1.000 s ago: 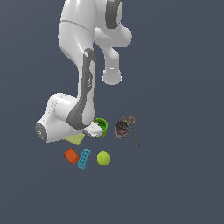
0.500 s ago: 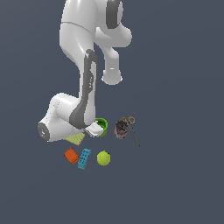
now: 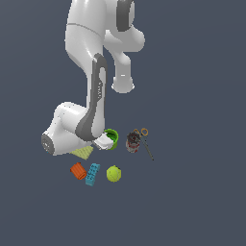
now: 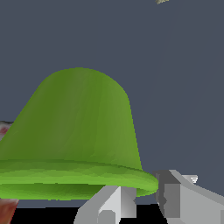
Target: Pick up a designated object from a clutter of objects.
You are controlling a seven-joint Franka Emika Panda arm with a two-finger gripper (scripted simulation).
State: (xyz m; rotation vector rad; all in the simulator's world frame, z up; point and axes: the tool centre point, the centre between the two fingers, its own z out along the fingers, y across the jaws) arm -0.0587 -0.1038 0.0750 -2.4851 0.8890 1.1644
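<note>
Basically the gripper is down at the green cup, at the side toward the exterior view's left, with the arm's bulk hiding most of the contact. In the wrist view the cup fills the picture, its rim close against one finger, the other finger sitting off beside the rim. Whether the jaws are closed on the wall or just parked at it — cannot tell.

The cup sits in the middle of the clutter: dark can near it toward the exterior view's right, scissors beyond that, pale flat pad half under the arm, orange block, cyan brick and yellow-green ball lower in the exterior view.

Risks, as I judge them:
- tapered wall — a pinch may slide off and squirt the cup out
- only a rim-edge hold likely, so the cup could tilt or drop on the lift
- a shoved cup could knock the can nearby
- the wrist is low, so it may drag the pad
</note>
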